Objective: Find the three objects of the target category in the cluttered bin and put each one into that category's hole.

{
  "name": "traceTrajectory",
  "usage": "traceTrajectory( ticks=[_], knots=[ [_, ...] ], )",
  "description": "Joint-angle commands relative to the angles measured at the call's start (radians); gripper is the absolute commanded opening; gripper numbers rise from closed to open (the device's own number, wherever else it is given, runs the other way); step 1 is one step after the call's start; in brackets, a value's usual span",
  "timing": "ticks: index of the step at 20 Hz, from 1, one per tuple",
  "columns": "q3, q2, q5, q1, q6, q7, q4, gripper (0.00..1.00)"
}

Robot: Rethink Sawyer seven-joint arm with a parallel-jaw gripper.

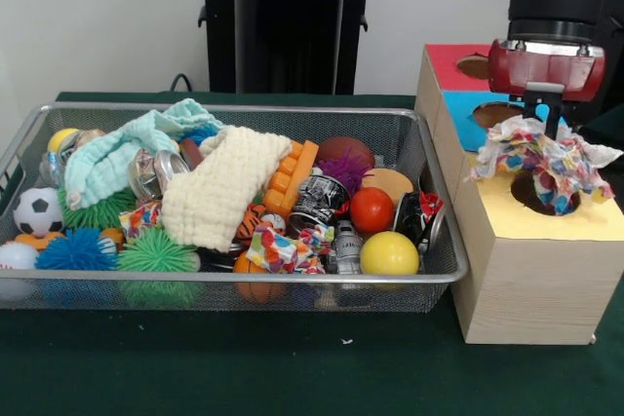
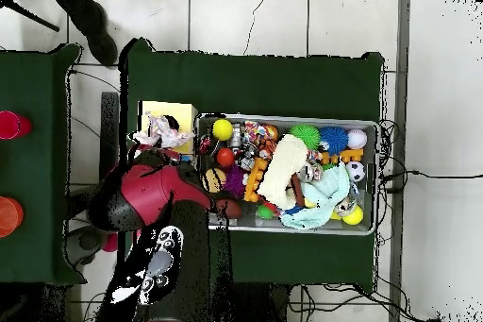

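Because the pincer grips the patterned cloth over the yellow hole, its spread corners could snag on the rim.

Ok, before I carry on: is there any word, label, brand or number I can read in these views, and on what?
None can be read.
Dark can in the wire bin: white print, too blurred to read.
Silver can: no text legible.
Wooden box with coloured holes: no lettering visible.
Patterned cloth over the yellow hole: only a colour pattern, no words.
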Motion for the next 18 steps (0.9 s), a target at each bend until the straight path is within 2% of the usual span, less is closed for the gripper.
traceTrajectory(
  ticks=[1, 8, 13, 18],
  knots=[
    [-0.027, 0.038, -0.004, -0.005, -0.009, 0.079, -0.029, 0.0],
    [0.016, 0.013, 0.015, -0.024, 0.022, 0.066, -0.014, 0.0],
    [0.061, 0.004, 0.031, -0.059, 0.084, 0.039, 0.007, 0.0],
    [0.056, -0.011, 0.021, -0.051, 0.082, 0.03, 0.006, 0.0]
  ],
)
